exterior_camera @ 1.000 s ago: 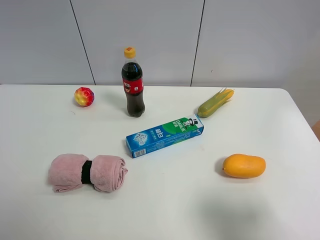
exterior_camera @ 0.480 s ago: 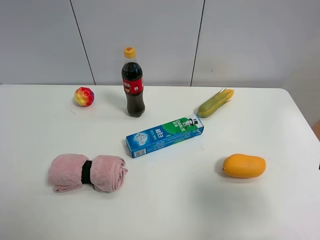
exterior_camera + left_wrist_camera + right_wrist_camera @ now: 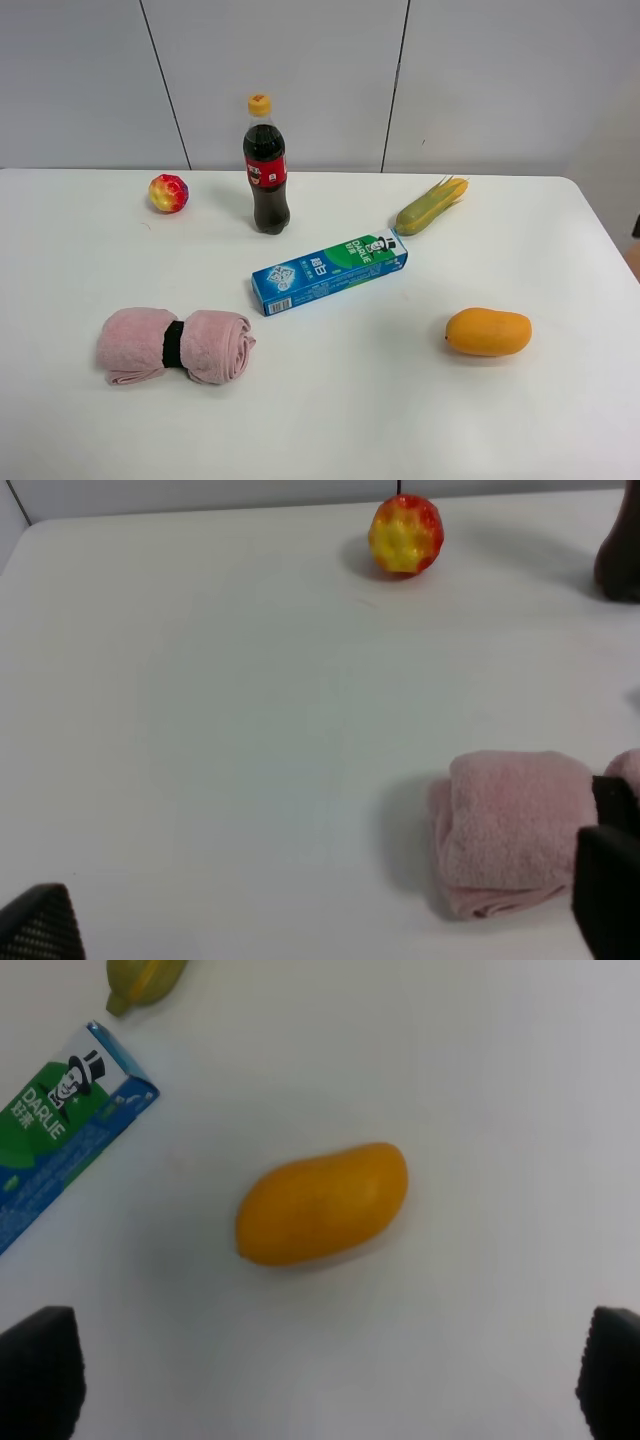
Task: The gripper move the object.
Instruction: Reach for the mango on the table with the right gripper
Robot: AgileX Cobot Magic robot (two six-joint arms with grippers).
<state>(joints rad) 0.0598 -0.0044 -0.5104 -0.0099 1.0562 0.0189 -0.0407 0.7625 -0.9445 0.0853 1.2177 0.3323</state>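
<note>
The orange-yellow mango point(image 3: 488, 332) lies on its side on the white table point(image 3: 330, 420), right of centre. In the right wrist view the mango point(image 3: 322, 1202) lies in the open, apart from my right gripper point(image 3: 325, 1375), whose dark fingertips point(image 3: 40, 1370) stand wide apart and empty. My left gripper point(image 3: 320, 920) is open and empty too, over the table's left part near a rolled pink towel point(image 3: 515, 830). In the exterior view only a dark sliver of the right arm point(image 3: 637, 225) shows at the right edge.
A blue-green toothpaste box point(image 3: 328, 271) lies mid-table, and it also shows in the right wrist view point(image 3: 60, 1145). A cola bottle point(image 3: 266, 170) stands behind it. A corn cob point(image 3: 430, 207) lies at the back right, a red-yellow ball point(image 3: 168, 193) at the back left, the pink towel point(image 3: 175, 345) at the front left.
A dark sliver of the right arm at the exterior view's right edge has shifted upward along that edge. The mango and the other objects have not moved.
</note>
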